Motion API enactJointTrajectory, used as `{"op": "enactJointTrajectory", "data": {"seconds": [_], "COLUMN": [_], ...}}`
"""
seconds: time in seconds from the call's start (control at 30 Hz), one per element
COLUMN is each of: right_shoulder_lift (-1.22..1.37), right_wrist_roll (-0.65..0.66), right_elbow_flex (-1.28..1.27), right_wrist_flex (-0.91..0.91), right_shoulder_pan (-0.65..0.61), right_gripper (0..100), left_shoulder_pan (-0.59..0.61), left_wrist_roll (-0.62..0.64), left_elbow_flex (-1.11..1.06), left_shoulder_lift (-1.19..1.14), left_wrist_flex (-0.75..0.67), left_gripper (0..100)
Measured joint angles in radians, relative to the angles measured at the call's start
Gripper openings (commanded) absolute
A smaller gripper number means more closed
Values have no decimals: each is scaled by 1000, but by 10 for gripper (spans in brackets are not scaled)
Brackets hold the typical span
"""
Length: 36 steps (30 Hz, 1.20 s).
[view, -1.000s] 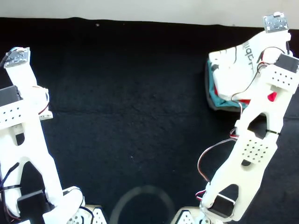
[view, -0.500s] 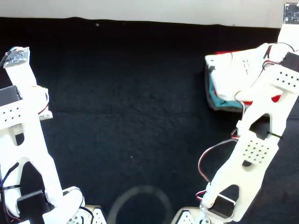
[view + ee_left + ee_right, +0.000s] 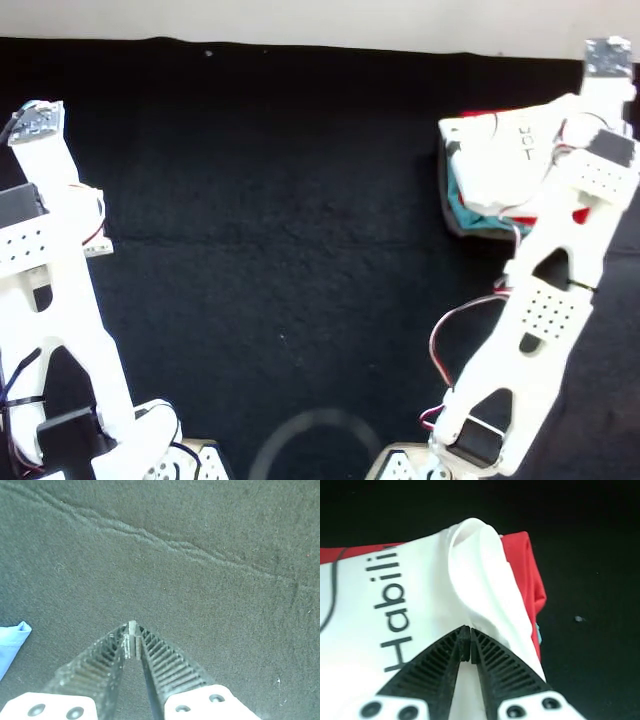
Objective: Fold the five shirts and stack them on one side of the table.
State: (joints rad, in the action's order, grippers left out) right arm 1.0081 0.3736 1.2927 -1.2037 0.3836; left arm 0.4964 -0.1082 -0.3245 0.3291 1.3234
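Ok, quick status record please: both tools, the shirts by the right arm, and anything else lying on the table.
left tool: shut, empty, above the dark table
right tool: shut on a raised fold of the white shirt
order, top down: white shirt, red shirt, teal shirt
place: right side of the table, under the right arm
other: corner of blue cloth lying on the table near the left tool
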Motion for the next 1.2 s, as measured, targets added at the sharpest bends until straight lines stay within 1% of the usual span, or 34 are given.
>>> {"op": "enactJointTrajectory", "data": {"seconds": [0.17,0.3,0.4,0.47,0.63,0.83,1.0,1.07,1.13,1.2], "right_shoulder_lift": [-2,0,2,2,3,3,5,5,5,5], "right_wrist_roll": [0,0,-34,-51,-57,-57,-57,-84,-153,-224], "right_elbow_flex": [9,123,219,241,158,-2,17,77,161,264], "right_wrist_flex": [-2,-63,-109,-123,-106,34,18,-28,-86,-158], "right_shoulder_pan": [12,14,14,14,14,51,60,61,61,61], "right_gripper": [12,17,61,70,70,70,72,73,74,74], "left_shoulder_pan": [0,0,0,0,0,0,0,0,0,3], "left_wrist_roll": [0,0,0,0,0,0,0,0,0,0], "left_elbow_flex": [0,0,0,0,0,0,0,0,0,3], "left_shoulder_lift": [0,0,0,0,0,0,0,0,0,0], "left_wrist_flex": [0,0,0,0,0,0,0,0,0,23], "left_gripper": [14,14,14,14,14,14,14,14,22,72]}}
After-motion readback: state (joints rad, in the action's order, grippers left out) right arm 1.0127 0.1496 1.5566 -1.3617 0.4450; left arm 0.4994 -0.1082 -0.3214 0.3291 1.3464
